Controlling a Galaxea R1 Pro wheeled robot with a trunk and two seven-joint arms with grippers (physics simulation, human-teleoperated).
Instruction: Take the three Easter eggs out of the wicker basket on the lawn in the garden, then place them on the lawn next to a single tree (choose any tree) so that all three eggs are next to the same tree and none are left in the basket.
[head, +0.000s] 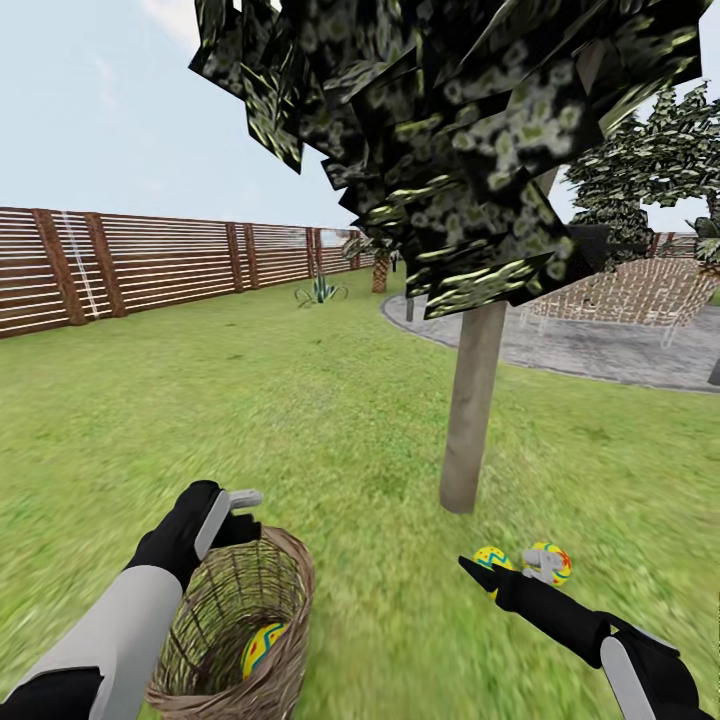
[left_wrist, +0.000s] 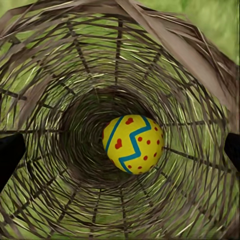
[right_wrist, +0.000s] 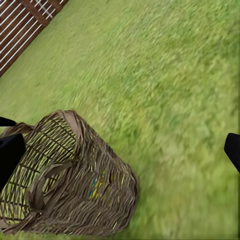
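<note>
The wicker basket (head: 235, 625) sits on the lawn (head: 330, 420) at the lower left, its mouth tipped toward me. One yellow Easter egg (head: 262, 648) with a blue zigzag and red dots lies inside it (left_wrist: 133, 144). My left gripper (head: 235, 508) hovers open at the basket's rim (left_wrist: 175, 45), fingertips (left_wrist: 10, 155) wide apart and nothing held. Two more eggs (head: 490, 558) (head: 553, 562) rest on the grass by the foot of the tree (head: 470, 400). My right gripper (head: 505, 572) is open right beside them. Its wrist view looks back at the basket (right_wrist: 70, 180).
A brown slat fence (head: 150, 265) runs along the left and back. A grey paved patio (head: 600, 345) with pale woven seats (head: 640, 290) lies behind the tree on the right. A spiky plant (head: 320, 292) and a short palm (head: 380, 268) stand far off.
</note>
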